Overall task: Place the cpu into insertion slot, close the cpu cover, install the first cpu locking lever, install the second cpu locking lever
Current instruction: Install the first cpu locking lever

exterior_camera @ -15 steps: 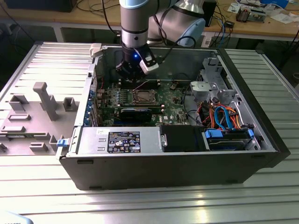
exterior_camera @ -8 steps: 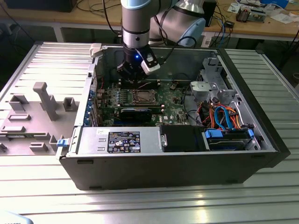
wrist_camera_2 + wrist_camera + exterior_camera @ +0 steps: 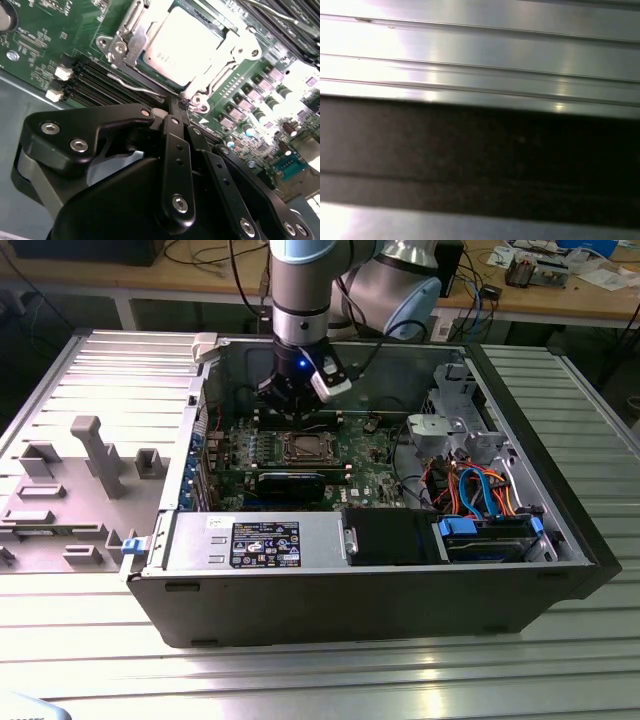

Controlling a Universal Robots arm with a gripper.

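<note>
Green board [image 3: 45, 40]; silver-grey cpu [image 3: 187, 42] under cover [image 3: 227, 55].

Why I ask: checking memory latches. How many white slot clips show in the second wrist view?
2: one clip at the memory slots' end, the other next to it. More may hide behind the gripper.

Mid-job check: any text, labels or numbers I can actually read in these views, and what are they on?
Nothing is legible.
Black label on the silver power-supply housing: print and barcodes too small to read.
White silkscreen on the green motherboard in the second wrist view: blurred.
The cpu top under the cpu cover: washed out by glare, any marking unreadable.
</note>
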